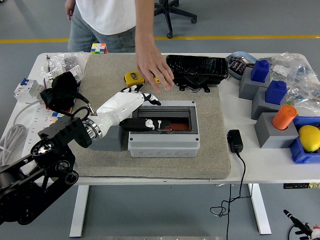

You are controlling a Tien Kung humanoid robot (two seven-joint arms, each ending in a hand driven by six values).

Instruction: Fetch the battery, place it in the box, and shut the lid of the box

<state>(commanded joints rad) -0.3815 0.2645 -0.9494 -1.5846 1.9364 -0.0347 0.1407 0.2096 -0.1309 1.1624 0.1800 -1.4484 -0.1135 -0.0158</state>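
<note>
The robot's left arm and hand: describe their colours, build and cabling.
The left hand has a glossy white shell with black fingertips and black joints. Behind it sits a ribbed silver wrist collar, then a bulky black arm made of rounded motor housings with shiny round caps. A thin black cable loops above the wrist.

Grey smooth floor (30,20), crossed by a yellow line (250,37) running left to right behind the table. White table (260,167) on white legs (80,210), with a grey-beige mat (210,145) over its middle part. Black base of an office chair (175,14) on wheels at the top, beyond the yellow line. Even, soft light, without strong shadows. No walls or windows in view.
</note>
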